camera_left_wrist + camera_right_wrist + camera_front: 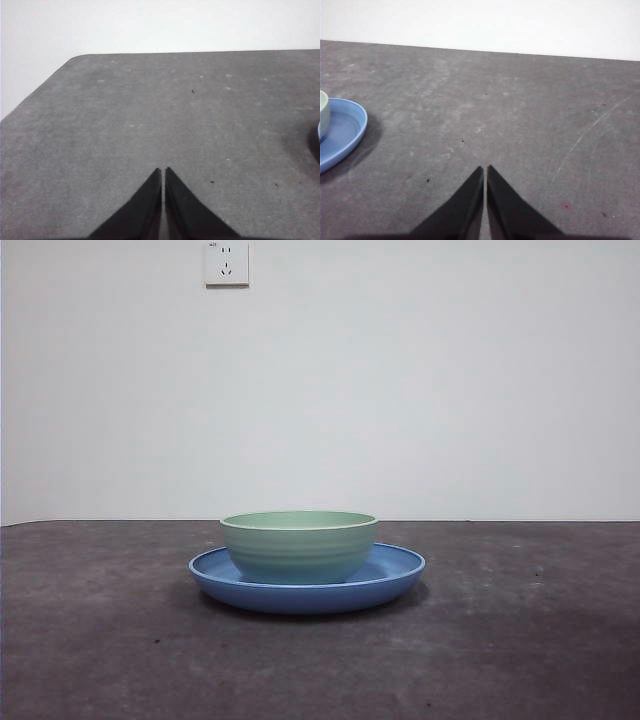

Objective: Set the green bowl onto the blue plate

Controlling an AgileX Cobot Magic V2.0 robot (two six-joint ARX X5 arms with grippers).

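Note:
The green bowl (pixel 299 545) stands upright inside the blue plate (pixel 400 575) at the middle of the table, and no arm shows in the front view. A sliver of the bowl (pixel 323 112) and part of the plate (pixel 342 132) also show in the right wrist view, well apart from my right gripper (pixel 485 170), which is shut and holds nothing. My left gripper (pixel 163 171) is shut and empty over bare table; only a thin blue edge of the plate (pixel 318 132) reaches its view.
The dark grey table (pixel 520 640) runs back to a white wall with a power socket (pixel 227 262). The table's rounded far corner (pixel 75 59) shows in the left wrist view.

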